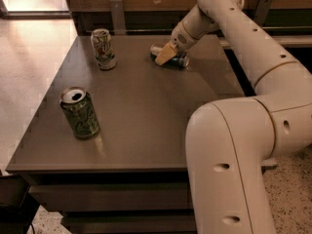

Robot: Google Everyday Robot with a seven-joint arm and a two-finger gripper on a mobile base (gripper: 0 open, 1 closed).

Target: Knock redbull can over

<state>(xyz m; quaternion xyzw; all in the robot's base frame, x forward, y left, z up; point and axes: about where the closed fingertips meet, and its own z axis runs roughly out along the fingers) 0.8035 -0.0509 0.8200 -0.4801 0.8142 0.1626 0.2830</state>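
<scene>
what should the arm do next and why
Probably raise the end effector clear: the redbull can already seems to lie on its side on the far part of the table, right by the end effector, so the knock looks done.

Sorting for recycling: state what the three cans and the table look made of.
The redbull can, lying on its side by the gripper at the back of the table: metal, judging by its silvery sheen. The green can: printed metal, shiny silver rim, opened top. The white-and-green can: likely the same. The table: smooth, faintly reflective grey-brown top, perhaps laminate.
</scene>
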